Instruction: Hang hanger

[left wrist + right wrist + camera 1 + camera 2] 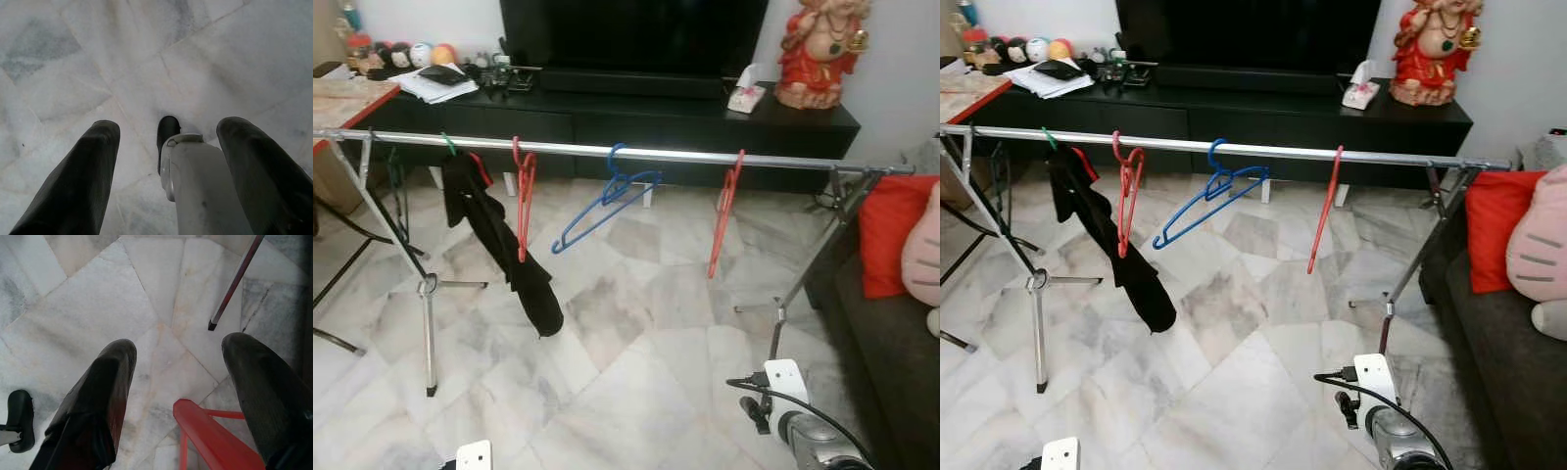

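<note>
The rail [607, 152] runs across the room in front of the TV console [607, 113]. From the left it carries a black garment [499, 245] on a green hook, a red hanger [524, 196], a blue hanger [607, 201] tilted askew, then another red hanger [724, 215]. The left gripper [166, 147] hangs low over the marble floor [146, 63], fingers apart and empty. Down at the right, the right gripper [178, 382] also points at the floor, its fingers spread wide with nothing held between them. I'd say the job now is to get hold of the hanger to hang, lift the hook well above the rail, and aim for the open stretch between the blue and far red hangers, lowering it squarely.
</note>
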Robot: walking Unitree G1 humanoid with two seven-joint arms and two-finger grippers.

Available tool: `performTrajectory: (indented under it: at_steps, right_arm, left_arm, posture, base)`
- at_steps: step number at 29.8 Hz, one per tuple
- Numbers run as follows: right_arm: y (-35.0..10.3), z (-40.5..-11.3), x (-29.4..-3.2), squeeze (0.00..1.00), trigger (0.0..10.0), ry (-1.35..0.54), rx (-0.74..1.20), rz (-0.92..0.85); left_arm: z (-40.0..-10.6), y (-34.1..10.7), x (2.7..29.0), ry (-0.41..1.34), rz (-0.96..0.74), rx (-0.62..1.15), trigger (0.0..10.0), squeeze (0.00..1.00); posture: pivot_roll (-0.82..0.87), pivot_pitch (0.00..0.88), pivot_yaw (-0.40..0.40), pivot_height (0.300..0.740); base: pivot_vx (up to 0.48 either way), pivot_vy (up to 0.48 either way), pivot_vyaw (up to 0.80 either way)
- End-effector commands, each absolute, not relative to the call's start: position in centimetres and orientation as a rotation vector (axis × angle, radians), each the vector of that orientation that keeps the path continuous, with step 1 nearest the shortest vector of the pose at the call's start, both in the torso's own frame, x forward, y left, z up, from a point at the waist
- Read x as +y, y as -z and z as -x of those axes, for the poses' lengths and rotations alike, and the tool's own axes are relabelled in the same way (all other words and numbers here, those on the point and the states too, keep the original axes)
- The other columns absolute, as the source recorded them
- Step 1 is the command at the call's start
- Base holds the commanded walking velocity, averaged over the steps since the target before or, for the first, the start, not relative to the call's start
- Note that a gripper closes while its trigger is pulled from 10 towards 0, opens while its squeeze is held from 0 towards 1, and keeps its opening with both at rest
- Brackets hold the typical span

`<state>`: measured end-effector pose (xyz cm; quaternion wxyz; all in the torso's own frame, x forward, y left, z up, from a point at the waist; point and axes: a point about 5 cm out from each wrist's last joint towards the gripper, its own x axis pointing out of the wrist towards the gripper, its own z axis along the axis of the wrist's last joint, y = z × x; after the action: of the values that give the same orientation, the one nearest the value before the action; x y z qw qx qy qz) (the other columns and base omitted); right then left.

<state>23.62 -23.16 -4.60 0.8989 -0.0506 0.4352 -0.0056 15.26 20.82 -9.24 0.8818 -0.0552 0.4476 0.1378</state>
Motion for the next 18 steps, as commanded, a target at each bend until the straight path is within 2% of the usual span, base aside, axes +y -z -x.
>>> performTrajectory:
  at_steps: [1, 8, 18]
  right_arm:
    - [4.4, -23.9, -23.4, 0.00, 10.0, 0.017, 0.891, 0.105]
    - [4.3, -24.2, -22.8, 0.00, 10.0, 0.000, 0.885, 0.098]
    - [4.9, -23.6, -22.2, 0.00, 10.0, 0.055, 0.912, 0.054]
  left_arm:
    - [-14.8, 9.6, 20.4, -0.294, 0.123, 0.966, 10.0, 0.00]
    - [-14.6, 9.6, 20.8, -0.285, 0.084, 0.981, 10.0, 0.00]
    - [-13.0, 9.4, 23.9, -0.323, 0.069, 0.995, 10.0, 0.00]
  posture:
    - [-0.16, 0.000, -0.052, 0.740]
    - [-0.12, 0.000, -0.018, 0.740]
    - [-0.15, 0.000, 0.047, 0.740]
  base:
    - [0.000, 0.000, 0.00]
    - [0.000, 0.000, 0.00]
    - [0.000, 0.000, -0.65]
